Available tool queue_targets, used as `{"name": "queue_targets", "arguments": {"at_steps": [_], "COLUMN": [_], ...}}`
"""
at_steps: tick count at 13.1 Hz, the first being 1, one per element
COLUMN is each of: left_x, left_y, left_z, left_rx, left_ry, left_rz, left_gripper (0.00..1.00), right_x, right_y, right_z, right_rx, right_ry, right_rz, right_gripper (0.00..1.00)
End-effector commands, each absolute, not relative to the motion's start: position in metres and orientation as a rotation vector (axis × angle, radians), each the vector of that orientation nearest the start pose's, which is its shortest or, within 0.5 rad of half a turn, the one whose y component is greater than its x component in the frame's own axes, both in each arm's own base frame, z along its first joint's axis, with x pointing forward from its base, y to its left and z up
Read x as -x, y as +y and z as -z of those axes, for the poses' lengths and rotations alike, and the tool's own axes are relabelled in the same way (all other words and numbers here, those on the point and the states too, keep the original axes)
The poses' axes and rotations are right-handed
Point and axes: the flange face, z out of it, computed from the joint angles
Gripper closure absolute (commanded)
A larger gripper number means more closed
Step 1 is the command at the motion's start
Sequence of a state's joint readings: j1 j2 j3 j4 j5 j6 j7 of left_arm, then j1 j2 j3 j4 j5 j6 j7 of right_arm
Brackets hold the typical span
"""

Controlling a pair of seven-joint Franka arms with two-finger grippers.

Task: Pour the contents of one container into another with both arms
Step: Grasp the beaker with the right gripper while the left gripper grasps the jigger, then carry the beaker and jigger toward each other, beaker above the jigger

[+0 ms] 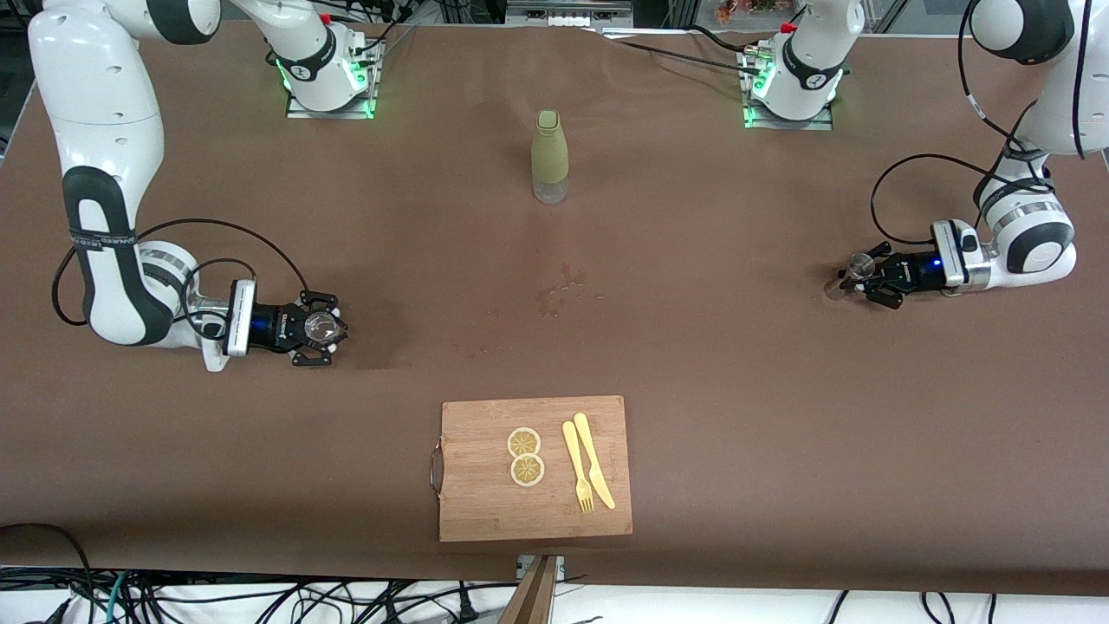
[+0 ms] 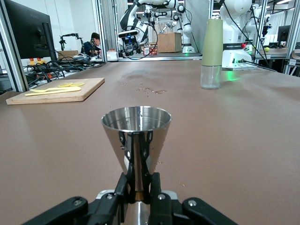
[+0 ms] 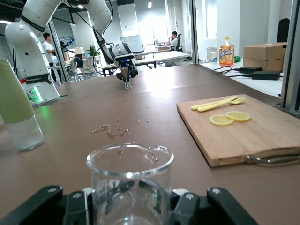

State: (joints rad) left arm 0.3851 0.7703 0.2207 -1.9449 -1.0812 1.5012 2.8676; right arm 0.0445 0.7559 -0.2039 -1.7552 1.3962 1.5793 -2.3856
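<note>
Gripping: both arms hold a vessel, the left low at the table, the right already lifted; pour not yet done, I judge.
Left gripper [image 1: 866,282]: right-middle of the front view, low at the table, fingers clamped on the narrow waist of a steel jigger [image 2: 136,133]; jigger upright, mouth up.
Right gripper [image 1: 322,329]: left-middle of the front view, raised above the table, clamped round a clear glass beaker [image 3: 129,180]; droplets on its inside wall, fill level unclear.
Bottle [image 1: 550,157]: green sleeve, upper centre of the front view, standing alone, well apart from both grippers.
Spill [image 1: 567,290]: small wet patch mid-table, centre of the front view.
Board [image 1: 472,511]: bottom centre of the front view, carrying two lemon slices [image 1: 525,457], a fork [image 1: 577,468] and a knife [image 1: 594,460]; not involved.
Step tip: lift the jigger straight up too and keep both vessels level, bring them together over bare table at frame centre, away from the bottle.
Pour tip: put the pouring rim just over the receiving mouth and tilt slowly; the jigger mouth is small, so overshoot likely adds to the spill.
Grip risk: the jigger is pinched at a thin waist and may swivel when tilted.
</note>
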Motion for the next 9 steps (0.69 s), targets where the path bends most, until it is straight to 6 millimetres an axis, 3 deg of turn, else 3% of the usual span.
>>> {"name": "queue_targets", "arguments": {"at_steps": [1, 4, 5, 7, 9], "left_x": [-0.444, -0.458, -0.463, -0.477, -0.511], "left_y": [0.210, 0.207, 0.201, 0.176, 0.147], "left_z": [-0.075, -0.097, -0.102, -0.106, -0.124], "left_rx": [-1.226, -1.272, -1.279, -1.266, -1.243], "left_ry": [-1.667, -1.579, -1.561, -1.523, -1.538], "left_rz": [-1.337, -1.269, -1.236, -1.207, -1.192], "left_gripper": [1.00, 1.00, 1.00, 1.00, 1.00], "right_x": [-0.619, -0.632, -0.639, -0.641, -0.647], "right_y": [0.036, 0.059, 0.075, 0.107, 0.130], "right_z": [-0.178, -0.218, -0.230, -0.238, -0.252], "right_rx": [1.433, 1.448, 1.439, 1.430, 1.470], "right_ry": [-1.277, -1.276, -1.322, -1.342, -1.343], "right_rz": [0.941, 0.895, 0.851, 0.811, 0.768], "right_gripper": [1.00, 1.00, 1.00, 1.00, 1.00]}}
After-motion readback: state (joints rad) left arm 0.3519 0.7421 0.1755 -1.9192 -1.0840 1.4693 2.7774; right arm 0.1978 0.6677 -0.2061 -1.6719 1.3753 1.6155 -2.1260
